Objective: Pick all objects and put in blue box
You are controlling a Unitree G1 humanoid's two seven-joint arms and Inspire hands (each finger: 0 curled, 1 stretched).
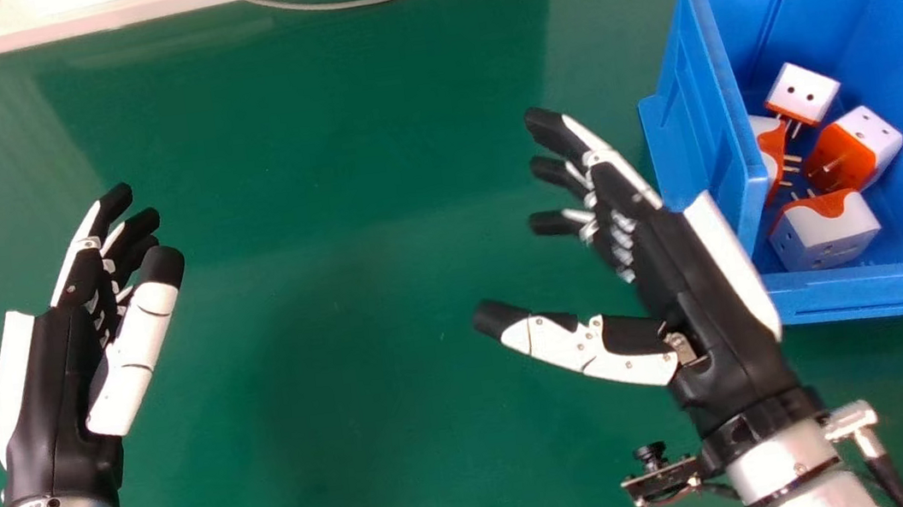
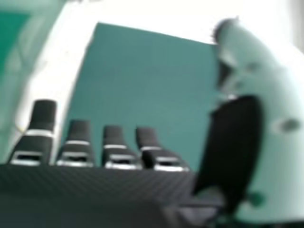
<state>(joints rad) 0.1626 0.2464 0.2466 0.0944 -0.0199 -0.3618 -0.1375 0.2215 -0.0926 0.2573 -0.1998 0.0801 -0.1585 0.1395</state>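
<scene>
Blue box [image 1: 870, 295] in head view; left robot hand [image 1: 50, 389] relaxed, right robot hand [image 1: 702, 292] spread.

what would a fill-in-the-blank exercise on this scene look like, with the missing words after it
The open box on the green table is coloured ____. The number of plug adapters visible inside the box is ____. The plug adapters combine white with ____. The left hand and the right hand are both holding ____.

Missing words: blue; four; orange; nothing.
</scene>
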